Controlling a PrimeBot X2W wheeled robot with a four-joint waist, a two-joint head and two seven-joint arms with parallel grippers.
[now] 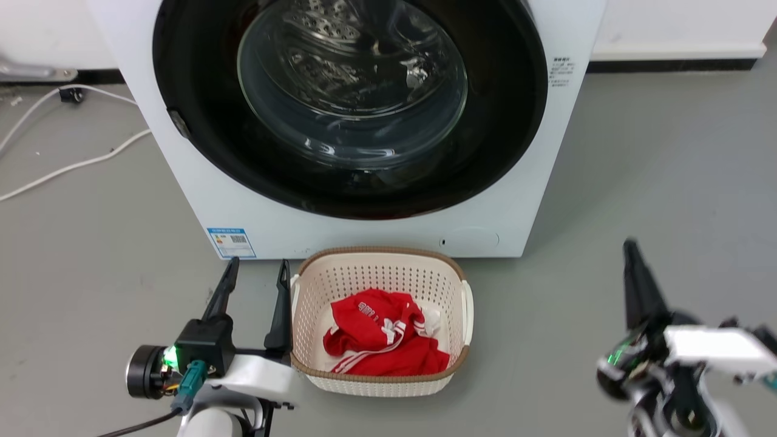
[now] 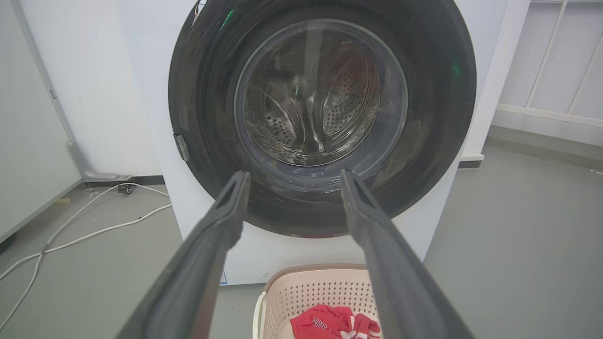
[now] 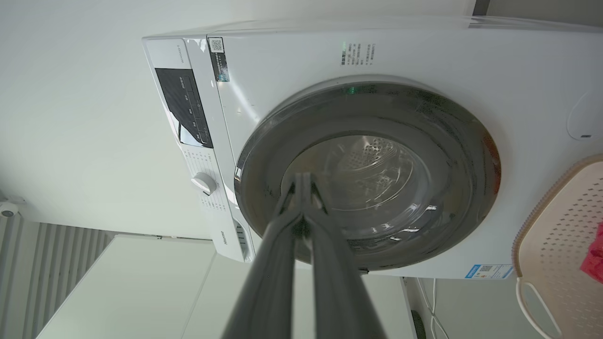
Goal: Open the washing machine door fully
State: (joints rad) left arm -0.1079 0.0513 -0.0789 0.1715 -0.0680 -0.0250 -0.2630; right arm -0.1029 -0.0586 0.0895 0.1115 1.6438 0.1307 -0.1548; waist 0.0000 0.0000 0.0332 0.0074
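**Door shut, grippers standing off**

The washing machine door (image 1: 352,91) lies flush in the washing machine (image 1: 376,233), behind the laundry basket (image 1: 315,267). My left gripper (image 1: 258,264) gapes empty; my right gripper (image 1: 631,255) is pinched closed on nothing. I judge the door rigid, heavy, slick: pull at the grey tab (image 1: 179,123) on its left rim.

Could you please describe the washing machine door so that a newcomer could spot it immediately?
Find the white front-loading washing machine on the grey floor, behind the cream perforated laundry basket. Its front is almost covered by the door, a large round glossy black disc. Unlike anything nearby, it has a bulging clear glass centre showing the steel drum.
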